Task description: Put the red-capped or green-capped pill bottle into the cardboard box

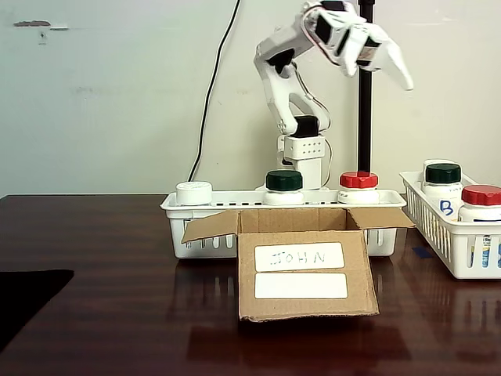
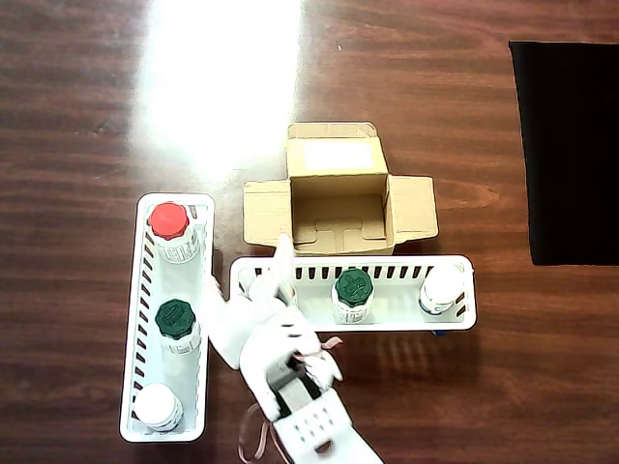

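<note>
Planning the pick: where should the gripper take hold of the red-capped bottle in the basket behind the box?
Probably by its cap, from straight above: the red-capped bottle stands upright, and only its top clears the basket wall.

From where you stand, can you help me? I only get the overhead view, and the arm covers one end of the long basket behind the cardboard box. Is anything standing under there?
Observer: Yes. In the fixed view a red-capped bottle stands at that end of the basket, next to the green-capped bottle.
Operator: Are the fingers touching it?
Observer: No. The fingers hang high above it, spread open and holding nothing.
Operator: Is anything written on the box?
Observer: The cardboard box has two white labels on its front. The upper label reads "JOHN" in handwriting.
</note>
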Controlling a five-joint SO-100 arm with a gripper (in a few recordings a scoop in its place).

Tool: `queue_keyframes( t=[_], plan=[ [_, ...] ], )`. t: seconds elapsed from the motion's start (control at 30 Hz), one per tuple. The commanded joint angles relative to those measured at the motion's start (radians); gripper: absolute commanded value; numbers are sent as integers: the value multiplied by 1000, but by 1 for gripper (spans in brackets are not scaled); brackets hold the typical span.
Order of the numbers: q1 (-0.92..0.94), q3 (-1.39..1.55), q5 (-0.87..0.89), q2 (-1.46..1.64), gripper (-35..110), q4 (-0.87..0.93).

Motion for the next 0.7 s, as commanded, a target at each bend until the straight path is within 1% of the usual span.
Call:
queue_keyframes(
  t=[0.0,0.23,0.43,0.53,0.67],
  plan=[
    [-37,-81,6,-98,99,-124],
    [-66,-100,-26,-337,99,-359],
    [-58,-190,-40,-592,99,-500],
    [-55,-233,-43,-696,99,-540],
    [-52,-282,-57,-790,99,-549]
  ],
)
